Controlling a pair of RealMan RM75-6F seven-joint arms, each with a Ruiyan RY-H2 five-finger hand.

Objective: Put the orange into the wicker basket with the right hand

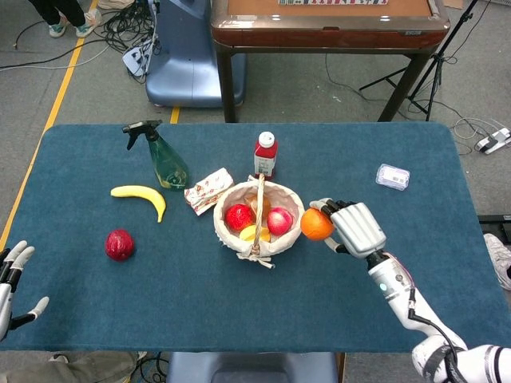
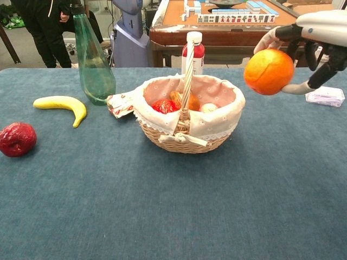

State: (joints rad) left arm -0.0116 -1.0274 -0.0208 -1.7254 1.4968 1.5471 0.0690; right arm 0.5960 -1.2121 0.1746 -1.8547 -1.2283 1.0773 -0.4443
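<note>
Right robot hand (image 2: 317,38) grips the orange (image 2: 269,71), raised clear of the blue surface (image 2: 173,206) just beside the right rim of the wicker basket (image 2: 187,116). Left robot hand (image 1: 12,279) rests with fingers spread, holding nothing, at the surface's near left corner

orange (image 1: 317,224): held in the right hand (image 1: 355,228), lifted off the surface (image 1: 239,303), on the hand's left side
wicker basket (image 1: 259,214): on the surface just left of the right hand and the orange, lower than both
fruit: several pieces lie inside the basket
bottle (image 1: 265,155): upright behind the basket, left of and beyond the right hand
packet (image 1: 208,191): touching the basket's far-left rim
spray bottle (image 1: 164,156): further left of the hand, behind the banana (image 1: 142,195)
round fruit (image 1: 119,244): far left, nearer than the banana
small box (image 1: 393,176): beyond the right hand, to its right
left hand (image 1: 12,281): at the surface's near-left edge, well apart from everything
</note>
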